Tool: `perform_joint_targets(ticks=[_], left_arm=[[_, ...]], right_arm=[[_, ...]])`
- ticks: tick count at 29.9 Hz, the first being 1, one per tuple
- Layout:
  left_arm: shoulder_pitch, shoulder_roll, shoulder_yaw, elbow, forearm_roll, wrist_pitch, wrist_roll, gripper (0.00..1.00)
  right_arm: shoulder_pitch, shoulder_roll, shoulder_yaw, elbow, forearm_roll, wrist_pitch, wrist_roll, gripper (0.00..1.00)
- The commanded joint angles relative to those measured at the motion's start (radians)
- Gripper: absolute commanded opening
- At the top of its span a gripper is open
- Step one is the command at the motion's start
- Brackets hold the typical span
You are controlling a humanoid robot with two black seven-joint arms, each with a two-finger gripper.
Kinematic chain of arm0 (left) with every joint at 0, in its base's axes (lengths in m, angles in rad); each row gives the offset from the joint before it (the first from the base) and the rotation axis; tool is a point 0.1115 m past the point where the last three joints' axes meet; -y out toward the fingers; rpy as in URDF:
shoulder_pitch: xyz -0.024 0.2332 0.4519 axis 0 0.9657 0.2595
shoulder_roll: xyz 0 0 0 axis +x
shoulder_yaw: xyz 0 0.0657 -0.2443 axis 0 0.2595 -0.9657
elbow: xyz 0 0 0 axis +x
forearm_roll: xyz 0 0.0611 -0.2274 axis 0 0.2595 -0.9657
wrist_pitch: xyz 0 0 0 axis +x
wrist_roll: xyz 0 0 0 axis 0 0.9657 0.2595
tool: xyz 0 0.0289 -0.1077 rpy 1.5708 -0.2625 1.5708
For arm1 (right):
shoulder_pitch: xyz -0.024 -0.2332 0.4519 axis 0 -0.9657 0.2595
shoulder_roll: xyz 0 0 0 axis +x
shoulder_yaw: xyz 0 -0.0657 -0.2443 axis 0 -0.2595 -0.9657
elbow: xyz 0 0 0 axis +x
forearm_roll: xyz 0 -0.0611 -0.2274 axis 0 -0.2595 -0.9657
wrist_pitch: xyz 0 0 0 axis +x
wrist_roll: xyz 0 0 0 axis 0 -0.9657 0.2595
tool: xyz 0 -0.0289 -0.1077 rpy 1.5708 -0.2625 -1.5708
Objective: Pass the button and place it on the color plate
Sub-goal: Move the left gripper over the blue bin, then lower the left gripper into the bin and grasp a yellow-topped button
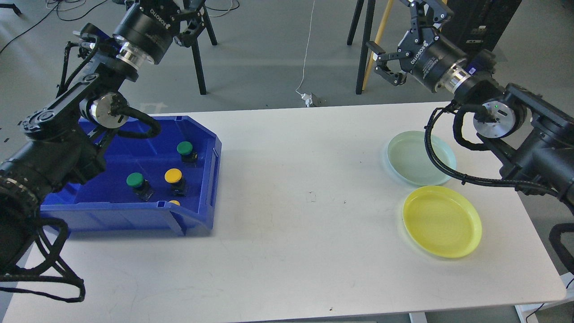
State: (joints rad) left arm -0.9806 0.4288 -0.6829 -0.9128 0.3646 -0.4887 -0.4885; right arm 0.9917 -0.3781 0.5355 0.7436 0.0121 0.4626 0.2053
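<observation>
No transfer is done: four buttons (173, 176) lie inside the blue bin (204, 179). Right of the bin, both plates (441, 222) are bare. Right gripper (397, 60) is spread, empty; left gripper's (188, 18) state cannot be told.

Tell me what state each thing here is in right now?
Blue bin: on the table, holding buttons.
Green buttons: upright in the bin.
Yellow button: upright in the bin.
Green plate: empty.
Yellow plate: empty.
Left end effector: raised, jaws unclear.
Right end effector: raised, open, empty.
</observation>
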Motion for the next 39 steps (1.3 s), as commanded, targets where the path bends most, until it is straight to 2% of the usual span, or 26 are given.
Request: perform_joint_targets(ticks=[1,4,6,8,10,15,22,26,39], left_arm=[[-0.027,0.168,0.153,-0.224,0.212,0.000,0.000,1.00],[-0.142,0.251,0.440,-0.224,0.423,0.018,0.000,1.00],[-0.208,0.289,0.618,-0.207,0.567,0.099,0.000,1.00],[-0.248,0.333,0.748,-0.184,0.744,0.168,0.000,1.00],[-0.257,0.356,0.821,-0.146,0.917,0.193,0.000,1.00],[-0.256,0.360,0.910,-0.051,1.212,0.199,0.000,1.00],[-0.237,0.311,1.040,0.028,1.249,0.268,0.000,0.99],[-0.207,0.255,1.050,0.089,1.251,0.266,0.000,1.00],[-0.155,0.208,1.050,0.097,1.249,0.266,0.000,1.00]], right_arm=[[-0.036,-0.050,0.060,0.002,0.000,-0.001,-0.007,1.00],[-0.070,-0.097,0.104,0.013,0.005,0.014,-0.014,1.00],[-0.087,-0.126,0.121,0.020,0.012,0.026,-0.014,1.00],[-0.091,-0.133,0.126,0.028,0.019,0.026,-0.014,1.00],[-0.102,-0.133,0.127,0.028,0.019,0.026,-0.014,1.00],[-0.134,-0.125,0.126,0.028,0.017,0.026,-0.012,1.00],[-0.163,-0.124,0.126,0.026,0.016,0.026,-0.012,1.00],[-0.165,-0.130,0.124,0.028,0.016,0.026,-0.014,1.00],[-0.182,-0.131,0.116,0.026,0.016,0.019,-0.014,1.00]])
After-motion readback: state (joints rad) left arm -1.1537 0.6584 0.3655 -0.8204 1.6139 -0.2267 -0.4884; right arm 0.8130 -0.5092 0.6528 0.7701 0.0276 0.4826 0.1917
